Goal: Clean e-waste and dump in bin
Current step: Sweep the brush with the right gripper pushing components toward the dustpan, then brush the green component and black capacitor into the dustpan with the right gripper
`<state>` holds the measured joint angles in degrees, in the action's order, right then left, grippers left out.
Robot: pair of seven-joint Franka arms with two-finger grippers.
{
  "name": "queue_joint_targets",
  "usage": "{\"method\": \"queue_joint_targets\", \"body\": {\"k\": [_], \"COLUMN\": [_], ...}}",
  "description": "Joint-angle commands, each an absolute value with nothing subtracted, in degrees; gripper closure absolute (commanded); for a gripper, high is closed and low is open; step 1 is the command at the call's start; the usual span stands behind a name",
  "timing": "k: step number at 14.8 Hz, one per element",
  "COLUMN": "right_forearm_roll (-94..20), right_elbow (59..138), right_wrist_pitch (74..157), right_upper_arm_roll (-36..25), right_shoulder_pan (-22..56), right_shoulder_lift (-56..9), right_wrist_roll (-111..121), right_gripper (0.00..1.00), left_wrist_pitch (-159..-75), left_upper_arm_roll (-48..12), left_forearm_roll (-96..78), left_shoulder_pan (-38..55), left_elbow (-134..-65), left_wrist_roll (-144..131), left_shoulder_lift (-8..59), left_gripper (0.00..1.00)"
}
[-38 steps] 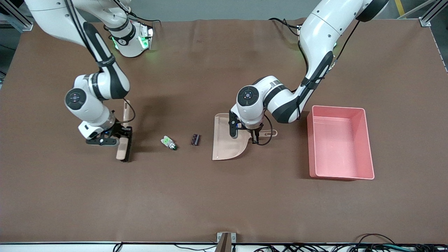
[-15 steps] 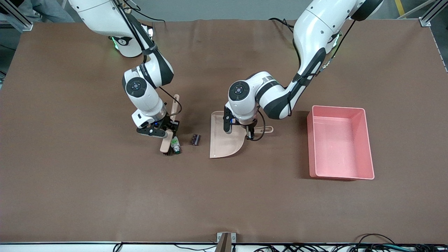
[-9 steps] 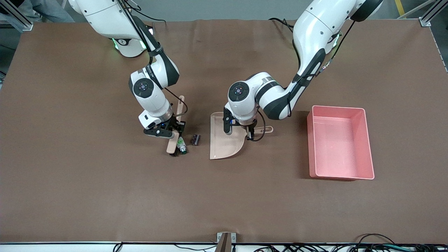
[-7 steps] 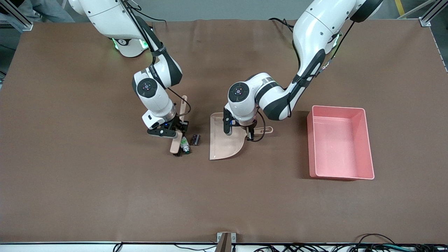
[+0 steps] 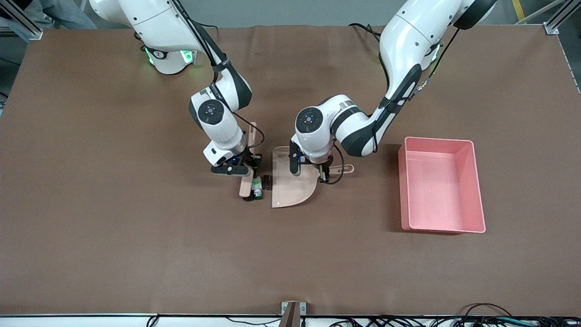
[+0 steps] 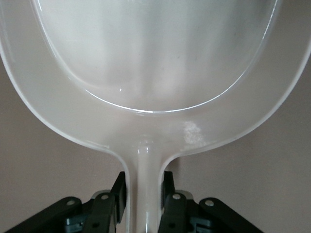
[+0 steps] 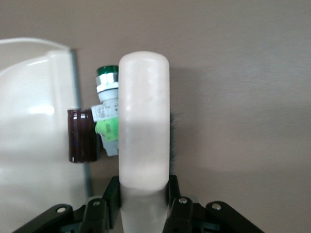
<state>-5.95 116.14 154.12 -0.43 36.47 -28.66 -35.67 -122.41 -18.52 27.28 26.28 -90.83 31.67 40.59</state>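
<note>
My right gripper [image 5: 248, 169] is shut on the beige brush [image 5: 246, 185], whose bristles rest on the table. The white-and-green component [image 5: 257, 187] lies against the brush on the side toward the dustpan. The small black ribbed block [image 5: 267, 181] sits between it and the open lip of the beige dustpan [image 5: 290, 190]. The right wrist view shows the brush [image 7: 144, 126], component [image 7: 108, 116], block [image 7: 83, 136] and dustpan lip [image 7: 34, 126] packed together. My left gripper [image 5: 325, 174] is shut on the dustpan handle [image 6: 146, 194]. The pink bin [image 5: 436, 141] stands toward the left arm's end.
The brown mat [image 5: 136, 236] covers the whole table. The bin's tall walls rise a short way from the dustpan handle's end. A small metal bracket [image 5: 292, 311] sits at the table edge nearest the front camera.
My right arm has swept the brush toward the dustpan, pushing the white-and-green component against the black block and both up to the dustpan's lip. The left arm has barely moved.
</note>
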Motion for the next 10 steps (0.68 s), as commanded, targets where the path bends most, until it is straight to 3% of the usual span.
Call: {"method": "queue_joint_targets", "body": {"k": [1,10], "right_forearm_roll": [-7.64,-7.73], "right_elbow": [112.33,106.80], "right_wrist_pitch": [153.72,151.54], "right_upper_arm_roll": [-0.70,1.58], "right_shoulder_pan": [38.49,42.89], "right_shoulder_lift": [-32.07,-34.37], "right_wrist_roll": [-35.86,-35.68], "right_gripper": [0.99,0.99], "left_wrist_pitch": [-121.64,-121.55], "left_upper_arm_roll": [-18.19,-18.11], "left_forearm_roll": [28.12,28.12], "left_shoulder_pan": [27.42,28.30], "left_elbow": [-88.69,-87.71], "left_wrist_roll": [30.85,28.48], "left_shoulder_lift": [41.92,42.63], "left_gripper": [0.87,0.87]}}
